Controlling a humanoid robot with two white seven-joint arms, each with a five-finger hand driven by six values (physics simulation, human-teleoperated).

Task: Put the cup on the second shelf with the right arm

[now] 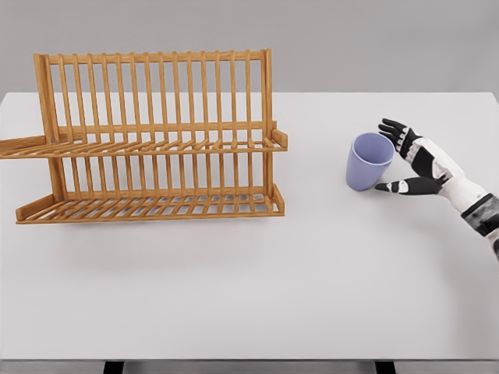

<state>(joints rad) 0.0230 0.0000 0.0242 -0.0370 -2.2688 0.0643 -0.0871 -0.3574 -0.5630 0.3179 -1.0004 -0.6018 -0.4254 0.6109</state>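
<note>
A lilac cup (367, 161) stands upright on the white table (257, 273), right of the middle, its mouth facing up. My right hand (394, 156) is just to its right, fingers spread open around the cup's side; the thumb (390, 187) reaches toward its base and the fingers (392, 128) sit beside its rim. No grasp shows. A wooden dish rack (152, 136) with two slatted shelves stands at the left; its upper shelf (148, 146) and lower shelf (152, 205) hold nothing. The left arm is out of view.
The rack's tall back slats (156, 89) rise above the upper shelf. Bare table lies between the rack's right end (277, 167) and the cup. The table's front edge (249, 360) runs along the bottom of the view.
</note>
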